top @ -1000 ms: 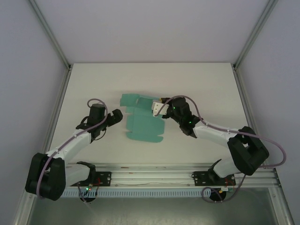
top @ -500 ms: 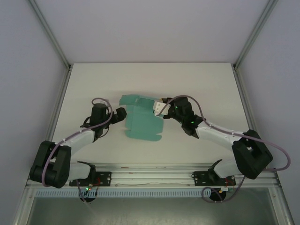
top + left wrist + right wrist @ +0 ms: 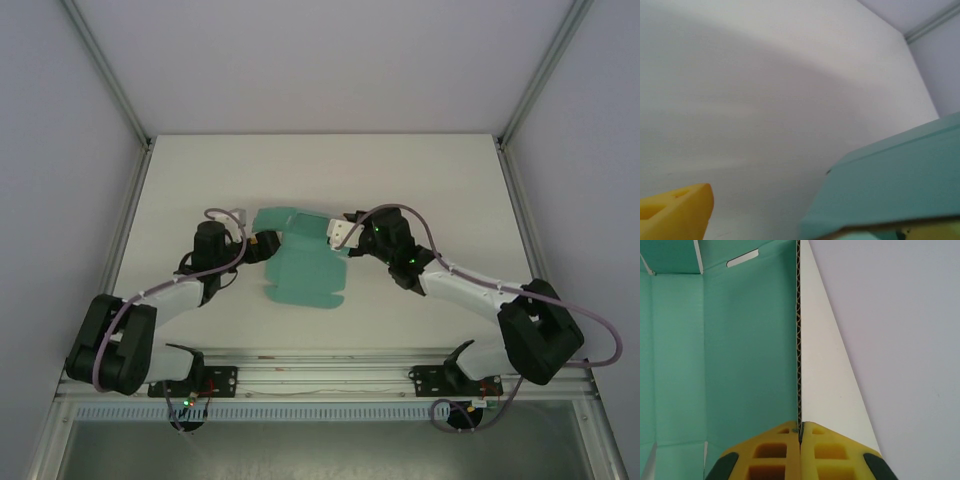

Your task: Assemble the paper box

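Pinching paper box [image 3: 740, 340] flap: right pincer [image 3: 801, 432]; left pincer [image 3: 258, 240] spread at box edge.

I can read no writing, label, brand, number or sign on anything in front of me, and the teal card of the paper box [image 3: 305, 270] is plain on every face I see.

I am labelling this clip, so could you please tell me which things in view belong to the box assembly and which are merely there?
Job: teal-green corrugated card sheet, partly folded; right gripper, shut on one panel's edge; left gripper, open at its left side.
Just there: white table; grey metal frame posts.
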